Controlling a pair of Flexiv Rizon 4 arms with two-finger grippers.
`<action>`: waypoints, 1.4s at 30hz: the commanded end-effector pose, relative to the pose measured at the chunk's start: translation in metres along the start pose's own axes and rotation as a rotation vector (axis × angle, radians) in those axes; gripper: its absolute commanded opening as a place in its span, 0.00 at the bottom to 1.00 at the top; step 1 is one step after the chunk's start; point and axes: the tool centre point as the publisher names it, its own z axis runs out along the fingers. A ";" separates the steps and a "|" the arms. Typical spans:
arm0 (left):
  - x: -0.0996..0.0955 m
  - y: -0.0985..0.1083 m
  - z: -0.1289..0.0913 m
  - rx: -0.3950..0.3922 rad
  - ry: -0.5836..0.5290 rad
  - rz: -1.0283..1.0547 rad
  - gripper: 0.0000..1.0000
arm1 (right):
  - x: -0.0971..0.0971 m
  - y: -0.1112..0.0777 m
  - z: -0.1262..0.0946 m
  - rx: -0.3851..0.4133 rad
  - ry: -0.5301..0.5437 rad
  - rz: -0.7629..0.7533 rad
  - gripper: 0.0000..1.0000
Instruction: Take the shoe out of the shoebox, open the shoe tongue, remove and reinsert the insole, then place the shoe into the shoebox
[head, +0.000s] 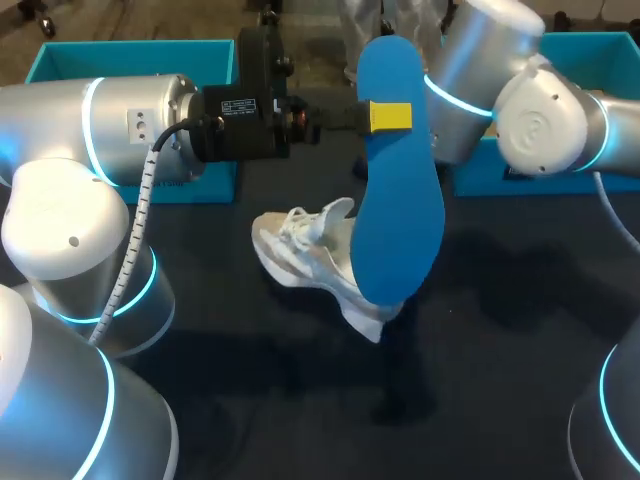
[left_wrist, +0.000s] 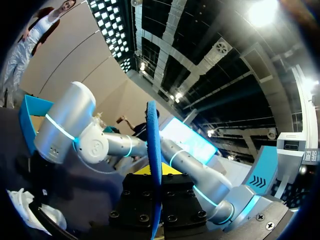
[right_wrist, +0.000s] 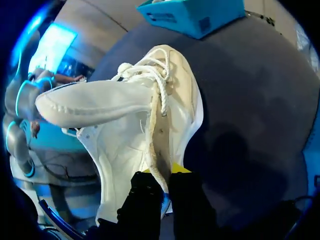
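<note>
Insole: the blue insole (head: 400, 190) is out of the shoe and is held upright in the air, its lower end overlapping the shoe in the head view.
Insole handling: it is judged light, thin and bendy. A pinch across the flat faces suits it, and the free end is likely to flex when pushed into the shoe.
Left claw: the left claw (head: 390, 117) is closed on the insole's flat faces, on its upper half. In the left wrist view the insole (left_wrist: 153, 145) is seen edge-on between that claw's (left_wrist: 154, 172) tips.
Shoe: the white sneaker (head: 310, 250) is tilted, outside both boxes, low over the dark surface (head: 250, 420). Whether it touches cannot be told.
Shoe handling: it is judged light, with a soft upper that will cave under pressure. The opening rim gives the firmest hold.
Right claw: the right claw (right_wrist: 165, 172) is clamped on the sneaker's (right_wrist: 125, 125) opening rim, beside the laces. In the head view it is hidden behind the insole.
Boxes: a teal shoebox (head: 130, 55) is set at the far left and a second teal box (head: 610, 42) at the far right.
</note>
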 end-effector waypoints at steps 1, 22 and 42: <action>-0.001 0.002 0.001 0.005 0.002 0.001 0.00 | 0.010 0.003 0.001 -0.087 -0.041 0.216 0.00; -0.001 0.002 0.001 0.005 0.002 0.001 0.00 | 0.015 0.018 -0.005 -0.232 -0.082 0.381 0.00; -0.001 0.002 0.001 0.005 0.002 0.001 0.00 | 0.008 0.013 0.015 -0.335 -0.222 0.643 0.00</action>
